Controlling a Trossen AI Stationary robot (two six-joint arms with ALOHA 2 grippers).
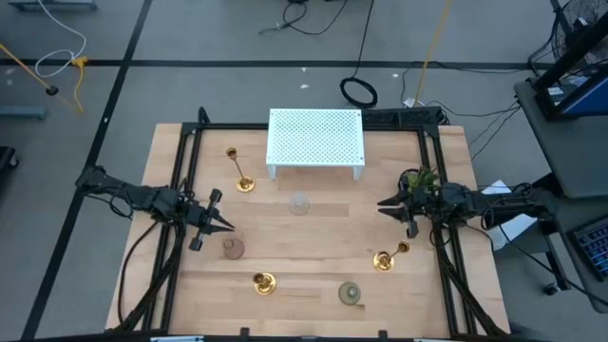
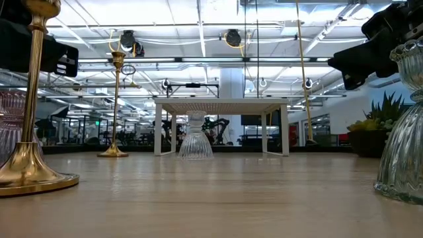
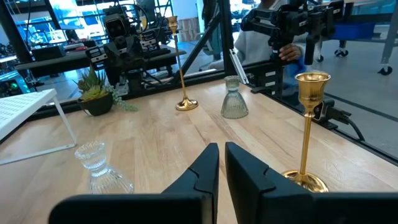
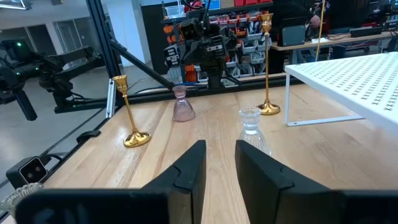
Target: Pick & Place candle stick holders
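My left gripper point(image 1: 226, 226) is pressed together and empty at the table's left side, just above the pink glass holder point(image 1: 233, 248); my right gripper point(image 1: 384, 203) is at the right side by the potted plant point(image 1: 422, 179), fingers slightly parted, holding nothing. Gold candlesticks stand near the white stand point(image 1: 316, 142) at point(image 1: 244, 182), front-left point(image 1: 263, 282) and right point(image 1: 385, 259). The clear holder point(image 1: 299, 203) sits mid-table, the greenish holder point(image 1: 350, 294) front-right.
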